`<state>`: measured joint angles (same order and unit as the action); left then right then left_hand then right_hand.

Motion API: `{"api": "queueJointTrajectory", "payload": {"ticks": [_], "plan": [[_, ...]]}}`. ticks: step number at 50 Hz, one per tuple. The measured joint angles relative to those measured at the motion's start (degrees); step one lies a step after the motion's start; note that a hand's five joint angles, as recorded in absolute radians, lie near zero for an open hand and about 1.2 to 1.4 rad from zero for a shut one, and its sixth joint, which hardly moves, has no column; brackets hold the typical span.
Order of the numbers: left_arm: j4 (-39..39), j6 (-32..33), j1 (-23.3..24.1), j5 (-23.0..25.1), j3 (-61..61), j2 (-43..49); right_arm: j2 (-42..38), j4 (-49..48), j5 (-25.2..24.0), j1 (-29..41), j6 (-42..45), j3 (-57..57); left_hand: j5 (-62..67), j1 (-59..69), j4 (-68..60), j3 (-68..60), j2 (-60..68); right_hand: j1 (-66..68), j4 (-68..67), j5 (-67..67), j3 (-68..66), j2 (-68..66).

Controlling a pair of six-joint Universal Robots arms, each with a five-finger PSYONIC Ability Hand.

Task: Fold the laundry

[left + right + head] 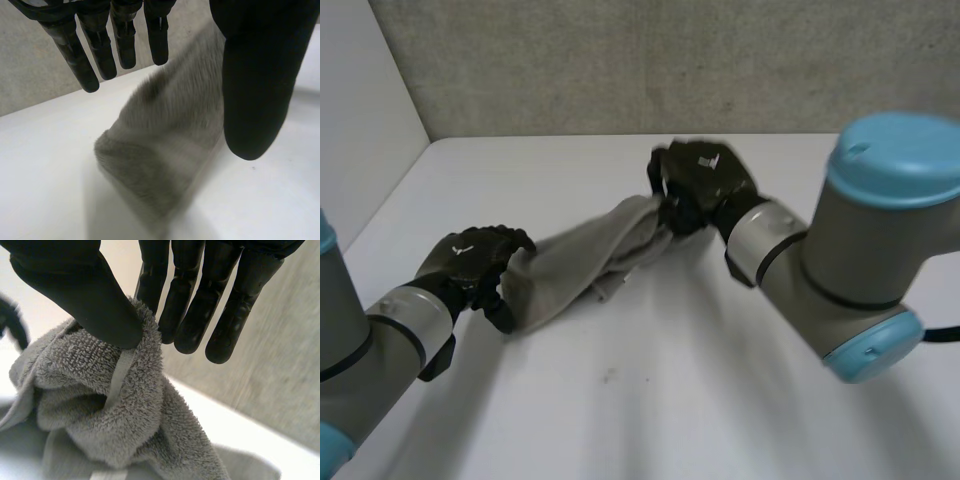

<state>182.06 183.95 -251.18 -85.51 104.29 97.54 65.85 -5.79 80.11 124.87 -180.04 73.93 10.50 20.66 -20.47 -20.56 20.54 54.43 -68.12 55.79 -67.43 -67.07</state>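
The robot's left hand (470, 262) is near the left edge of the white tabletop (650, 400). It seems to pinch one end of a grey fluffy towel (582, 262) between its thumb and straight fingers. The towel runs in a bunched strip over the middle to the right hand (702, 182) near the far edge, whose thumb squeezes the hem against its fingers. No fold looks made yet. Next, the hands likely need to pull apart and lay the towel flat

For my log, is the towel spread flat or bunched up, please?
Bunched: the towel is rumpled, its ends pinched by the left hand and right hand.
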Motion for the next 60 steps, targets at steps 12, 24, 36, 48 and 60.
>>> {"api": "queueJointTrajectory", "payload": {"ticks": [12, 24, 36, 48, 60], "plan": [[1.43, -0.39, 1.05, 0.01, 2.97, 3.12, 4.63, 0.34, 0.14, -0.39, -2.28, -0.19, -0.13, -0.05, 0.08, 0.11, -0.11, 0.00, 0.00, 0.11, 0.00, 0.00], [4.17, -9.09, 5.54, -0.09, -1.03, 8.42, 8.62, 0.63, -0.04, 0.21, -5.16, 0.25, -3.15, -2.91, 3.06, 3.15, -3.10, 0.00, 0.00, 0.20, 0.00, 0.00], [5.95, -15.12, 12.20, -0.99, -8.75, 14.77, 9.53, 2.55, -0.15, 0.19, -5.18, 2.02, -7.76, -7.54, 7.81, 7.79, -7.93, 0.00, -0.01, 0.31, 0.00, 0.00], [6.86, -15.18, 15.52, -3.74, -17.06, 23.22, 12.37, 2.85, -0.28, -0.61, -4.87, 5.29, 38.25, 38.76, -38.38, -38.12, 38.33, 0.00, -0.01, 0.31, 0.00, 0.00], [5.30, -14.09, 11.92, -4.22, -13.03, 9.60, 12.02, 8.00, -3.71, -10.90, 2.18, 6.84, 47.70, 45.57, -48.77, -48.63, 48.52, 0.00, -0.01, 0.35, 0.00, 0.00]]}}
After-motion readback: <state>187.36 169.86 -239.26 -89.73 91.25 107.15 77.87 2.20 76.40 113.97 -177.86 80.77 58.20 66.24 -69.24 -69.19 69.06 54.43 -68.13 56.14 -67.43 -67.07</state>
